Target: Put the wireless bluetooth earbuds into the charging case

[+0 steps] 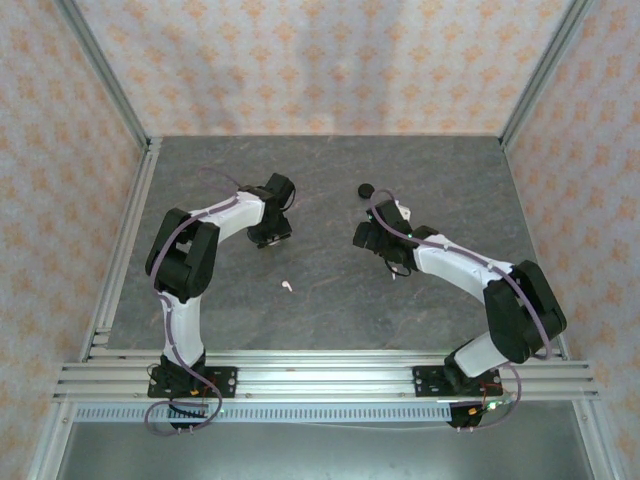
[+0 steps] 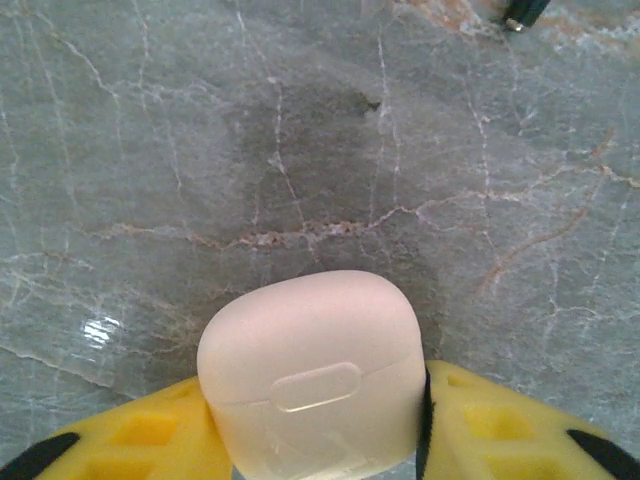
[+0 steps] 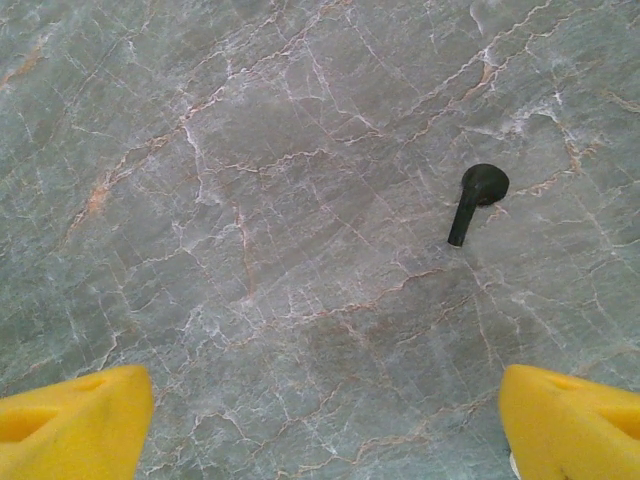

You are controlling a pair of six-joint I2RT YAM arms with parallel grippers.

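Clamping white charging case in left hand, right hand apart, black earbud ahead

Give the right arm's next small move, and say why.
Probably ease the right gripper over until the black earbud sits centred beneath it: the jaws stand open and empty, and the earbud lies on the table up and right in the wrist view.

Your left hand has matt yellow plastic fingers; between them, the charging case is smooth, softly glossy white plastic. Ahead of your right hand, the black earbud looks like smooth, semi-matt plastic. The counter is polished grey veined stone.
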